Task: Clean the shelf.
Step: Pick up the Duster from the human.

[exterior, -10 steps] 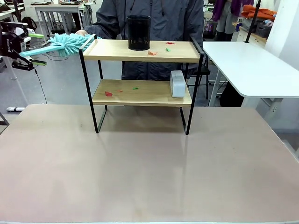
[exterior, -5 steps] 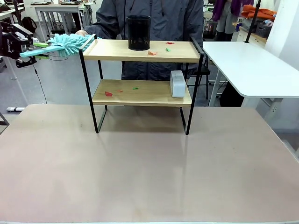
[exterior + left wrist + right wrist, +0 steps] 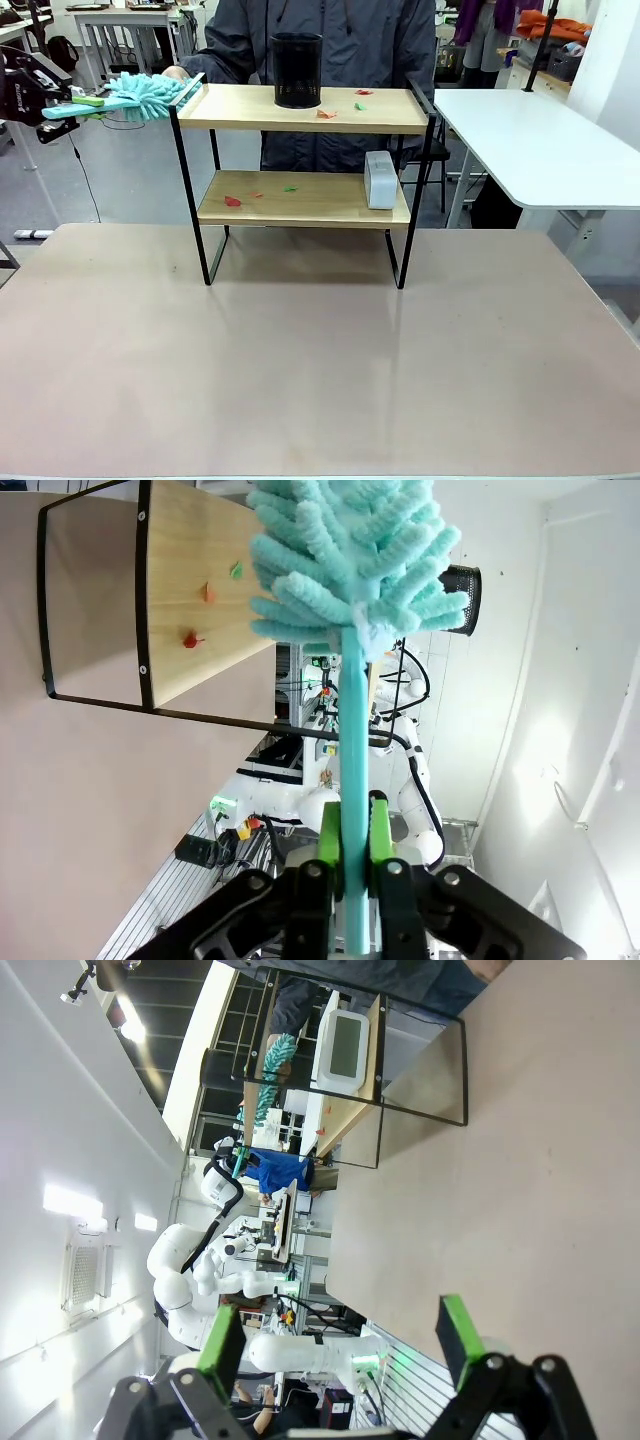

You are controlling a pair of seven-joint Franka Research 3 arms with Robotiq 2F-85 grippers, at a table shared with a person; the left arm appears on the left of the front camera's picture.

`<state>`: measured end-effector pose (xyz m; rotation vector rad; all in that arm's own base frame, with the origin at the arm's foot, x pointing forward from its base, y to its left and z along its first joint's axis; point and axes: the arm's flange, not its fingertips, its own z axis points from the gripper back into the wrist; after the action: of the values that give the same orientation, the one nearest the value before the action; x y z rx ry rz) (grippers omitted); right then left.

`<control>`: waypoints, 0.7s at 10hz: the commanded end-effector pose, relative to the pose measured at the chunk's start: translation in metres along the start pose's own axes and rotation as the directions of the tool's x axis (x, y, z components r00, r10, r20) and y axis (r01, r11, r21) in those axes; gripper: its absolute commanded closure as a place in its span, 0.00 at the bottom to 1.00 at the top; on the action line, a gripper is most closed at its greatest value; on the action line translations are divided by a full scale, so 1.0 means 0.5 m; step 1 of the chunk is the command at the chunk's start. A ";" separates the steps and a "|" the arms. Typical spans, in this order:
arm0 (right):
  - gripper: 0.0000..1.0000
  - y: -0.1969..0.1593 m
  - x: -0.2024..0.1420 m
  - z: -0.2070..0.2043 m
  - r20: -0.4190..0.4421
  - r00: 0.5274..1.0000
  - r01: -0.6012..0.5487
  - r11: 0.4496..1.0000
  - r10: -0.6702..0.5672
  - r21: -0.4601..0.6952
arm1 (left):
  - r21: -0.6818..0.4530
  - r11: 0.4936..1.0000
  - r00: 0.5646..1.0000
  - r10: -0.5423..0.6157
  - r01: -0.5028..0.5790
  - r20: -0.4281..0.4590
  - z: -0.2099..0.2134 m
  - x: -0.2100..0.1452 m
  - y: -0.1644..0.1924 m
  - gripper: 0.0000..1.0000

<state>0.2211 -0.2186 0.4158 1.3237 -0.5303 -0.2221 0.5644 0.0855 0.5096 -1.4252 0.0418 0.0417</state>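
The left arm's fingers (image 3: 331, 832) clamp a fluffy teal duster (image 3: 350, 560), its head beyond their tips at the end of the two-tier wooden, black-framed shelf (image 3: 240, 108). The right arm's fingers (image 3: 222, 1340) gape wide, empty. Sweeping seems about to begin: next, brush the coloured paper scraps (image 3: 327, 114) off the top board.

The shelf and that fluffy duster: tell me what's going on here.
The left gripper is shut on the handle of a teal duster, whose head is at the left end of the shelf, level with its top board, with a person's hand just behind it. Coloured scraps lie on both boards, with a black mesh cup above and a white box below. The right gripper hangs open, away from the shelf.
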 end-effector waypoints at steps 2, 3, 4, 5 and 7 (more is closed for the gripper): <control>0.00 0.002 0.001 0.005 -0.007 1.000 -0.028 1.000 0.028 0.005 | -0.039 0.998 0.999 -0.039 0.039 0.003 0.006 -0.006 -0.003 1.00; 0.00 0.002 0.001 0.005 -0.007 1.000 -0.028 1.000 0.028 0.005 | -0.050 0.996 0.997 -0.076 0.076 0.006 0.030 -0.026 -0.019 1.00; 0.00 0.002 0.001 0.005 -0.007 1.000 -0.028 1.000 0.028 0.005 | -0.066 0.989 0.991 -0.135 0.134 -0.011 0.067 -0.071 -0.043 1.00; 0.00 0.002 0.001 0.005 -0.007 1.000 -0.028 1.000 0.028 0.005 | -0.050 0.970 0.972 -0.237 0.236 0.002 0.116 -0.145 -0.065 1.00; 0.00 0.002 0.001 0.005 -0.007 1.000 -0.028 1.000 0.028 0.005 | -0.007 0.932 0.932 -0.361 0.361 0.028 0.198 -0.266 -0.056 1.00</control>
<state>0.2214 -0.2184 0.4158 1.3234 -0.5291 -0.2216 0.4646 0.1719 0.5719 -1.4434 -0.1808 -0.1850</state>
